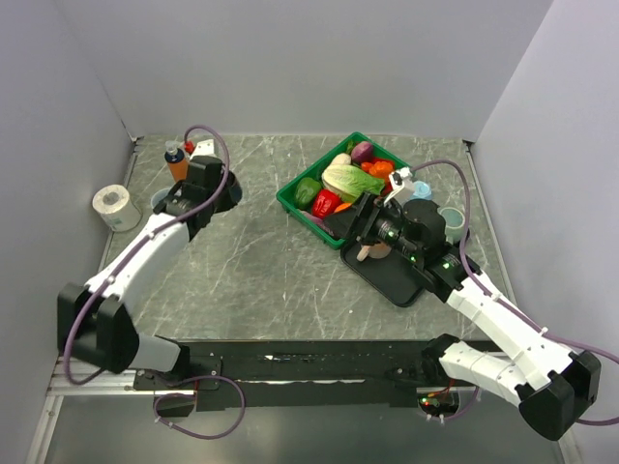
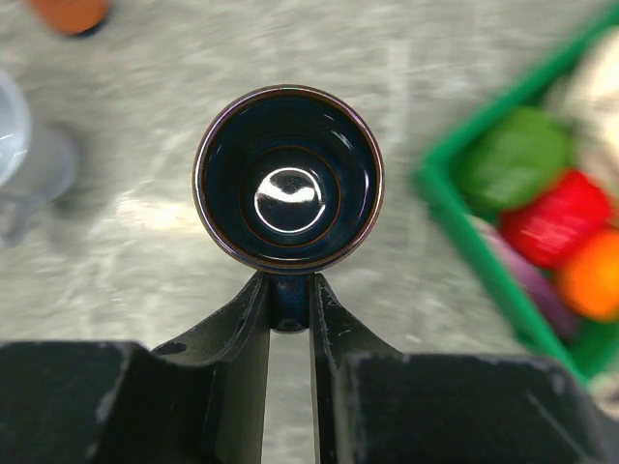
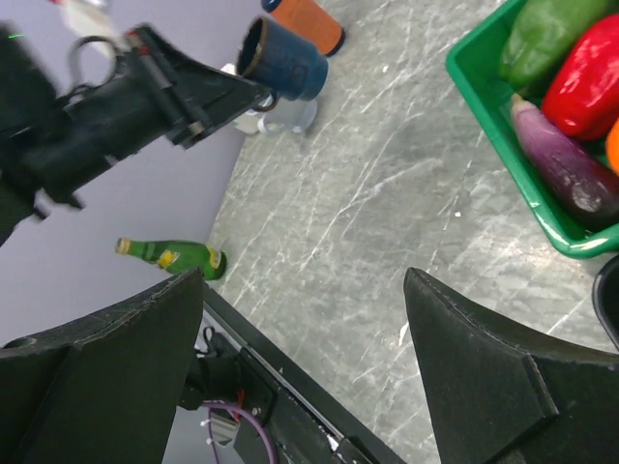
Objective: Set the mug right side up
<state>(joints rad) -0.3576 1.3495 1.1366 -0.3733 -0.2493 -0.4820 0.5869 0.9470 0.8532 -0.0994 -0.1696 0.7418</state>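
The left gripper (image 2: 288,290) has its jaws pinched narrow on the handle of the dark blue glazed mug (image 2: 288,179). The mug's round, brown-edged mouth faces the wrist camera, and it hangs well left of the green crate (image 2: 455,227), seemingly clear of the tabletop (image 1: 251,261). A bare marbled stretch of tabletop lies between mug and crate, while an orange bottle (image 3: 308,24) and a pale grey cup (image 2: 29,164) stand close on the side away from the crate. The right gripper (image 3: 302,290) holds its jaws wide on nothing, just beside the crate's near rim.
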